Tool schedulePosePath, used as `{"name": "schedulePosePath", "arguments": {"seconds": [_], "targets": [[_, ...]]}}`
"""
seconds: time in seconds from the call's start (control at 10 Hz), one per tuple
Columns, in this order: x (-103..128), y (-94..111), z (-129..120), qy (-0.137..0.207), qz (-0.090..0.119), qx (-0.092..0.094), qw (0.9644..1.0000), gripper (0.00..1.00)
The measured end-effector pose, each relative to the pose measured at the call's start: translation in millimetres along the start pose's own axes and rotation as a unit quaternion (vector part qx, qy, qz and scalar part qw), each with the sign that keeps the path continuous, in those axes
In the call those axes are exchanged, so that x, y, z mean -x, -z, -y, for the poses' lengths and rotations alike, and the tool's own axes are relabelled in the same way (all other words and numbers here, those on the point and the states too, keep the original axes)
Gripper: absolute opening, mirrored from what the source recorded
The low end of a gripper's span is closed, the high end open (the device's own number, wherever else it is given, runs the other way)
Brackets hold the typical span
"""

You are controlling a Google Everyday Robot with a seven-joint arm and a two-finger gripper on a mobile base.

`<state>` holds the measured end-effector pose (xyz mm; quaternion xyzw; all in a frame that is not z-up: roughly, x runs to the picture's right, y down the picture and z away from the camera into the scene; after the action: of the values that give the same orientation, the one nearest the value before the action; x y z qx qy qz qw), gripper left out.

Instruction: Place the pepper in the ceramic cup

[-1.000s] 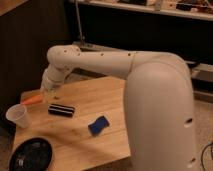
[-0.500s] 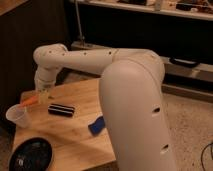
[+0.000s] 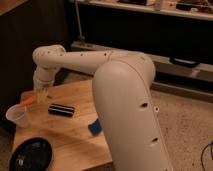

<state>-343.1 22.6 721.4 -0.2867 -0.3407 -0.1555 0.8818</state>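
Observation:
The orange pepper [image 3: 28,101] is at the table's left edge, just above and behind the whitish ceramic cup [image 3: 17,116], which stands upright at the left side of the wooden table [image 3: 65,135]. My gripper [image 3: 42,93] hangs below the white wrist at the table's far left, right next to the pepper's right end. I cannot tell whether the pepper is in its grasp or lying on the table. The large white arm covers the right part of the table.
A black cylinder [image 3: 61,109] lies on its side mid-table, right of the cup. A blue block [image 3: 95,127] sits partly behind the arm. A black round dish [image 3: 31,155] is at the front left corner. Dark cabinets stand behind the table.
The arm has swung further left and its elbow fills less of the view. The gripper now stands closer to the table's left edge, near the pepper and the cup.

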Motion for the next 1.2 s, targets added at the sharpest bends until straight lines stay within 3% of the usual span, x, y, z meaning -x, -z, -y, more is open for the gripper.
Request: {"name": "schedulePosePath", "arguments": {"seconds": [0.2,0.5,1.2], "targets": [[-4.4,-3.6,1.9,0.028,0.006,0.004,0.9996,0.01],[-1.8,-9.6,5.2,0.056,-0.002,0.013,0.9984,0.01],[8.0,-24.7,22.5,0.083,0.002,0.028,0.9962,0.01]]}}
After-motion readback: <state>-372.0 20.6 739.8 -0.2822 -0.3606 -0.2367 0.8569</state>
